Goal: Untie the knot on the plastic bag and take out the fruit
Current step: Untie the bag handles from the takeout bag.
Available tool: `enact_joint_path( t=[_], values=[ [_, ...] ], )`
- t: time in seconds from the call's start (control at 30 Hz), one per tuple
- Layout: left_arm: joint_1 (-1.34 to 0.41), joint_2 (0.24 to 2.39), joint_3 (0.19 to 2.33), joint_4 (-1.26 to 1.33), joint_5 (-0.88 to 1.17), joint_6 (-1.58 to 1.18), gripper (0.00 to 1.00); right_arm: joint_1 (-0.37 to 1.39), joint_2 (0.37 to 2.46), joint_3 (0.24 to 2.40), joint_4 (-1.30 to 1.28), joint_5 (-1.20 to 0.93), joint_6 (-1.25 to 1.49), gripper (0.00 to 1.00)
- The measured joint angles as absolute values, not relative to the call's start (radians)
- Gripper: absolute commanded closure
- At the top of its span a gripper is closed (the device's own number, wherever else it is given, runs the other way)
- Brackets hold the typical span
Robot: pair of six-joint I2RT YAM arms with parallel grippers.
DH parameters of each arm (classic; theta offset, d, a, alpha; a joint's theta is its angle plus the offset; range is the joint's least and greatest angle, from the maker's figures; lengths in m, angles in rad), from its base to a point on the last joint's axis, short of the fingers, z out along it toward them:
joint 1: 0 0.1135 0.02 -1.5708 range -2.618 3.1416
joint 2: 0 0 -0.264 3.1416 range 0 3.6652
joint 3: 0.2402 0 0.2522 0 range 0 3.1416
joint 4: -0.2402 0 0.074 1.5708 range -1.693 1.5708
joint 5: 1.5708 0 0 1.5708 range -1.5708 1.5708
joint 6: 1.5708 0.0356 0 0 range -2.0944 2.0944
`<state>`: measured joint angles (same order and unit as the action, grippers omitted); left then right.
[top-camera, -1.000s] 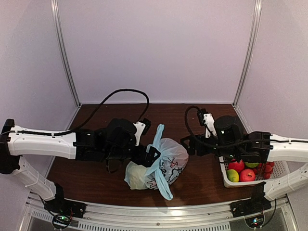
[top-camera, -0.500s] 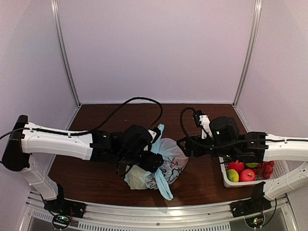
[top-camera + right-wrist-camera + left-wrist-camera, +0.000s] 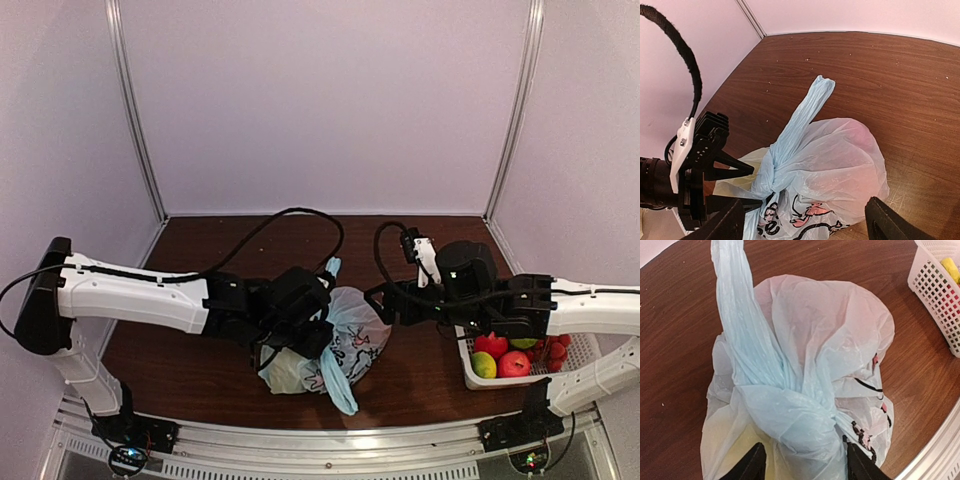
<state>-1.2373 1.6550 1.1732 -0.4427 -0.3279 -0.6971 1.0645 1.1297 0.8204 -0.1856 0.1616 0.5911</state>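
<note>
Between left tool's (image 3: 801, 446) 2 fingers (image 3: 754, 466) up close, knot (image 3: 800, 410); overhead, under the arm (image 3: 150, 300).

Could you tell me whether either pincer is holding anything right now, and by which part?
The left pincer straddles the knot of the plastic bag, but whether it actually grips cannot be told. The right pincer is open and empty.

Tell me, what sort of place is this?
Probably a robot test booth: plain pale walls close in a wooden table, a white left arm and right arm are bolted at its near edge, and a tied plastic bag sits between them.
</note>
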Motion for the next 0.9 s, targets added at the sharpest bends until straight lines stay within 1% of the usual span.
enact_joint_path(
  t=[0.17,0.27,0.43,0.53,0.67,0.73,0.83,0.9],
  values=[
    [-1.238,1.665,1.188,-0.464,-0.339,-0.709,0.48,1.065,1.130,0.820,-0.183,0.162,0.592,0.16],
    [-1.238,1.682,1.196,-0.467,-0.339,-0.714,0.48,1.065,1.131,0.820,-0.181,0.162,0.595,0.12],
    [-1.238,1.723,1.212,-0.473,-0.339,-0.726,0.77,1.065,1.139,0.820,-0.178,0.161,0.599,0.11],
    [-1.238,1.730,1.222,-0.480,-0.343,-0.732,0.89,1.065,1.139,0.813,-0.168,0.161,0.600,0.11],
    [-1.239,1.727,1.230,-0.482,-0.349,-0.735,1.00,1.066,1.139,0.794,-0.159,0.161,0.606,0.11],
    [-1.239,1.718,1.229,-0.479,-0.349,-0.734,1.00,1.066,1.139,0.778,-0.158,0.161,0.609,0.11],
    [-1.239,1.674,1.198,-0.439,-0.340,-0.730,1.00,1.067,1.131,0.754,-0.159,0.160,0.610,0.15],
    [-1.239,1.622,1.158,-0.395,-0.324,-0.723,1.00,1.067,1.115,0.739,-0.153,0.154,0.610,0.16]
  ],
)
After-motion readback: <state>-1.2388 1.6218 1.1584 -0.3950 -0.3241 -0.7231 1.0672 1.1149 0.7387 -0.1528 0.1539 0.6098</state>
